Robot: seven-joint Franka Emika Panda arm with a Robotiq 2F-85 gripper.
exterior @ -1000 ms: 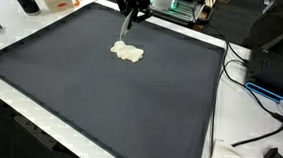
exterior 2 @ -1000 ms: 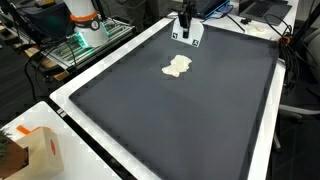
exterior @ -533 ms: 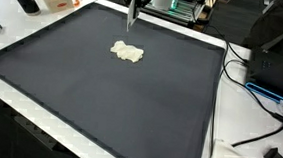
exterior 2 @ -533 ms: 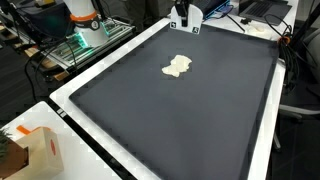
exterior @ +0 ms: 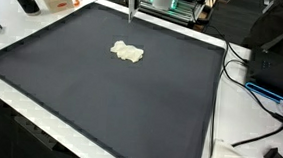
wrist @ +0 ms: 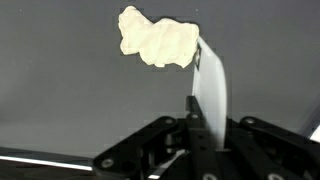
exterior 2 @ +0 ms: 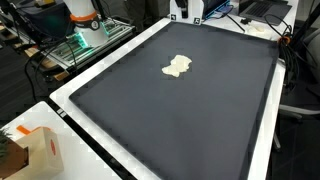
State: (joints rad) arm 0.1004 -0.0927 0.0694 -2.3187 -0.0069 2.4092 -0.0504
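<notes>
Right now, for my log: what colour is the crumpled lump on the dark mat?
The crumpled soft lump is cream-white, clearest in the wrist view.

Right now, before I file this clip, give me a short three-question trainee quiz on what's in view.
1. True or false: the gripper is touching the pale lump on the dark mat.
2. What is the gripper holding? A) a white strip B) a red cup C) nothing
3. How many pale lumps lie on the dark mat?

Key
1. False. In both exterior views it is raised at the far edge of the mat, well apart from the lump.
2. A. The wrist view shows the fingers closed on the strip.
3. One.
</notes>
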